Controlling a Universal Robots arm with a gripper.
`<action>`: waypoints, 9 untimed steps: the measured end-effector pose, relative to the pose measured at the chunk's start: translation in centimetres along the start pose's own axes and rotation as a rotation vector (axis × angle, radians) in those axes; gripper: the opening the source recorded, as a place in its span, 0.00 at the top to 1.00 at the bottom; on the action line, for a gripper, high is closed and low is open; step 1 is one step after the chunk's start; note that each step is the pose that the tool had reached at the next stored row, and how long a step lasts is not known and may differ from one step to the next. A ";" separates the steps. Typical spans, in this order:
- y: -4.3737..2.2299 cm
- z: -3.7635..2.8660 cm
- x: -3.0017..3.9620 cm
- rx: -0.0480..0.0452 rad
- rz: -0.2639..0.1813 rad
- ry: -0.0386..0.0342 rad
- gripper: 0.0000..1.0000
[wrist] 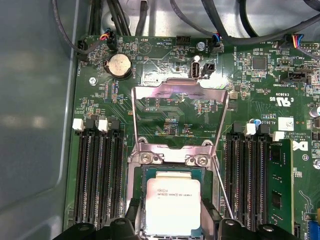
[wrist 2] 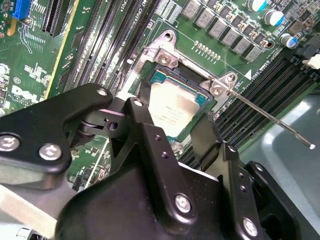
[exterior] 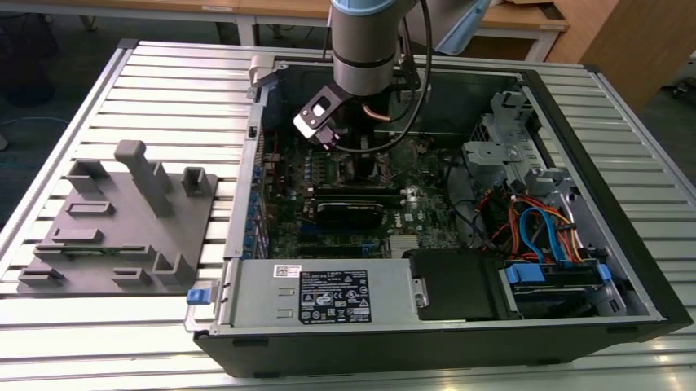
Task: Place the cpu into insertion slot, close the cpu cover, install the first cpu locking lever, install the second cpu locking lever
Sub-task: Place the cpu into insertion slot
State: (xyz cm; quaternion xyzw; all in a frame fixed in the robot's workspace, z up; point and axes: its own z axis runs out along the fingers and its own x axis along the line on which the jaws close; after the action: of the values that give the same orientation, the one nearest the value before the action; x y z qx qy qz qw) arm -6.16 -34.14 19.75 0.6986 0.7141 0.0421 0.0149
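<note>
The cpu (wrist: 172, 202), a square chip with a silver top, lies flat inside the insertion slot (wrist: 172, 158) on the green board. My gripper (wrist: 172, 222) is lowered over it, its black fingers (wrist: 210, 220) open on either side of the chip, not gripping it. The second wrist view shows the same: gripper (wrist 2: 170, 120) over the cpu (wrist 2: 172, 102). The cpu cover (wrist: 177, 89) stands swung open beyond the slot. One thin locking lever (wrist 2: 270, 117) sticks out free to the side. In the exterior view the gripper (exterior: 357, 151) reaches down into the computer case.
Long black memory slots (wrist: 97, 175) flank the socket on both sides, and a coin battery (wrist: 119, 65) lies beyond it. The open case wall (exterior: 256, 138) surrounds the board. Cables (exterior: 539, 224) and drive bays fill the exterior view's right. A grey fixture block (exterior: 120, 220) sits left.
</note>
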 end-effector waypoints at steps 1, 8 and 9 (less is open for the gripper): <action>0.00 0.01 0.00 0.0000 0.000 0.0000 0.41; 0.00 0.02 0.00 -0.0004 0.012 -0.0013 0.41; 0.00 0.02 0.00 -0.0005 0.013 -0.0017 0.41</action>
State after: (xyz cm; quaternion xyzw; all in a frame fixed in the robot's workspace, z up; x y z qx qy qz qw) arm -6.16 -34.15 19.73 0.7032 0.7096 0.0418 0.0154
